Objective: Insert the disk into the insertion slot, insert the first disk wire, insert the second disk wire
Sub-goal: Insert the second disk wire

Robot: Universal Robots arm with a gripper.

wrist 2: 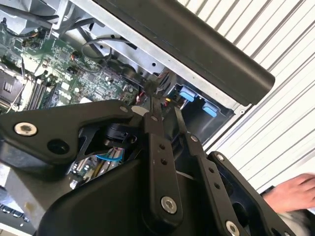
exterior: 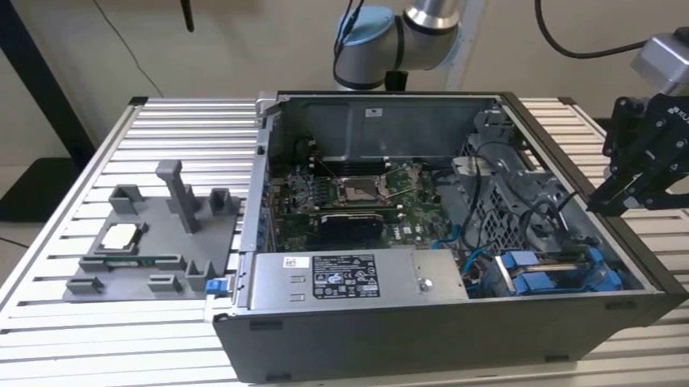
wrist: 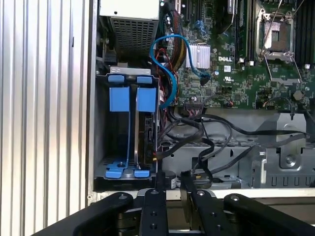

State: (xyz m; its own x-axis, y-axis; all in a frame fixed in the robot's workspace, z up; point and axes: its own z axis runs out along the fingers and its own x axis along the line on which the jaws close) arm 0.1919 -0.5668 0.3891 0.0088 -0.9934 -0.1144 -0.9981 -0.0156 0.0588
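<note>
**Entry: disk in corner drive bay, gripper outside the case wall**

Location. An open dark-grey computer case lay on a ribbed aluminium tabletop. The disk, a drive clipped in a bright blue plastic carrier frame, sat in the bay at the case corner, beside the silver power supply box with the black-and-white sticker. By appearance it was already seated in its slot.

Gripper. The black gripper hung outside the case wall on the exterior view's right, above the tabletop. Its fingers were drawn narrow, with a slim gap and nothing between them.

Governing relation. The disk lay ahead of and below the fingertips, across the case wall. Its long axis ran straight away from them toward the power supply box, so the nearer blue end tabs faced the gripper.

Wires. A light-blue cable looped next to the bay, and black cables trailed alongside. Whether either was plugged into the disk could not be told.

View notes. The first wrist view showed the disk edge-on, with both pairs of end tabs. The exterior view gave the gripper's height and stand-off from the case. The second wrist view added a person's hand on the tabletop near the gripper body.
</note>
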